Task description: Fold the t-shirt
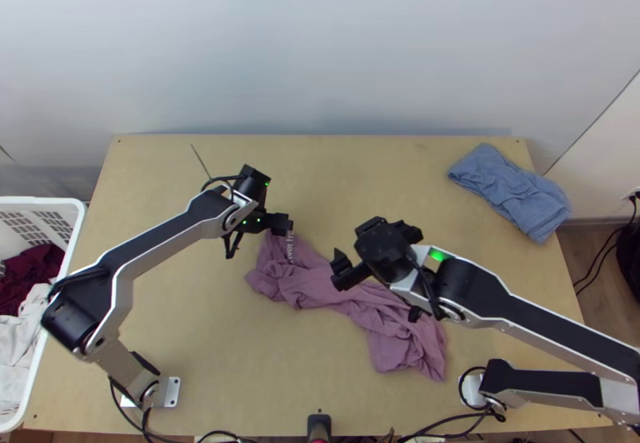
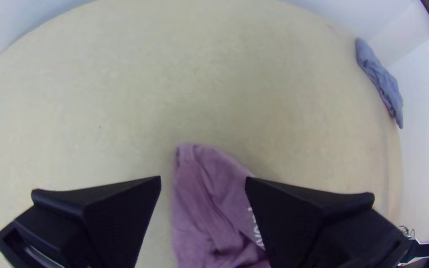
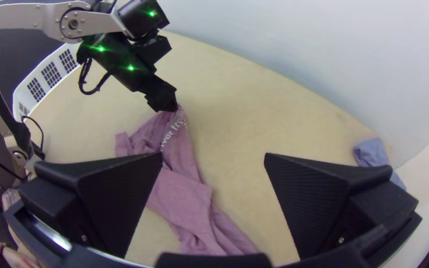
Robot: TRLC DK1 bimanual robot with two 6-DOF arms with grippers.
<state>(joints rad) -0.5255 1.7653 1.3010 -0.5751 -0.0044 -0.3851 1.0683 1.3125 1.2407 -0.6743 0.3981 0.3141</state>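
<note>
Pale wooden table (image 1: 200, 363): a bunched shirt (image 1: 320, 288) slants nearward from the wide-open left gripper (image 2: 203, 177) (closest to the lettered end (image 3: 172, 131)), passing the right gripper (image 3: 214, 155), also agape.

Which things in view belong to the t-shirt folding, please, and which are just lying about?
For the folding:
mauve t-shirt, lying bunched
left claw, open at its printed end
right claw, open above its middle

Lying about:
blue cloth, at the far right
white basket, at the left, holding dark red cloth and white cloth
</note>
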